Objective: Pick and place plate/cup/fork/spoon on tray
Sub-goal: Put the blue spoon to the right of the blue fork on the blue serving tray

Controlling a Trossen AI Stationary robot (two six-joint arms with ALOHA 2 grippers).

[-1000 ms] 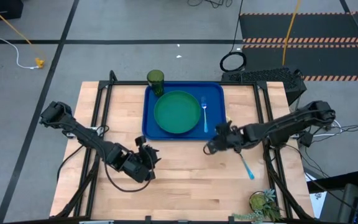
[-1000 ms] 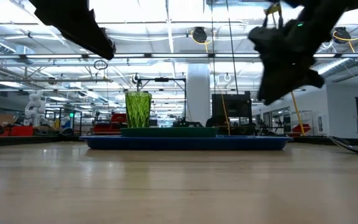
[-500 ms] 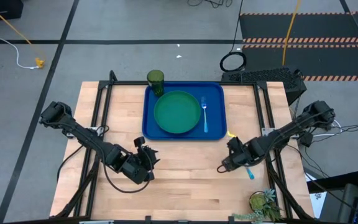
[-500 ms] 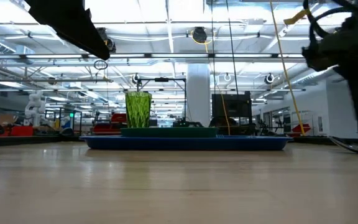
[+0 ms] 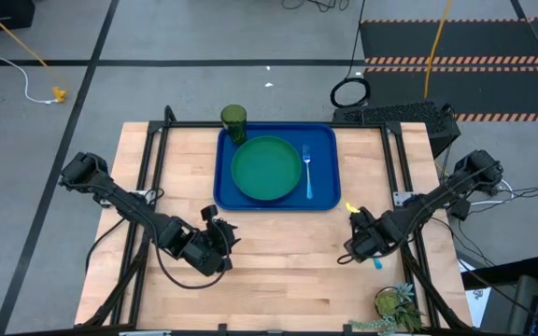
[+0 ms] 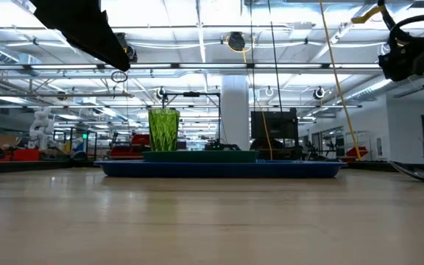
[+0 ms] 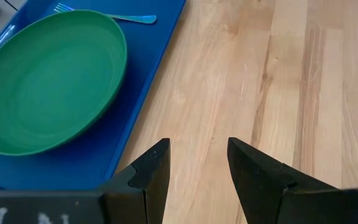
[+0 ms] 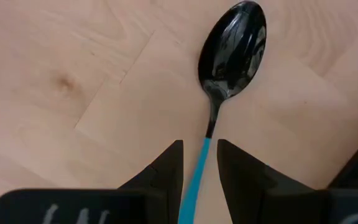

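Since a second ago the right claw has swung away from the tray toward the counter's near right side — it now sits over the spoon, fingers apart with the blue handle between them, not clamped. On the tray lie the plate and the fork, the cup at its far left corner. Well left of the spoon, the left claw hangs open over bare wood.
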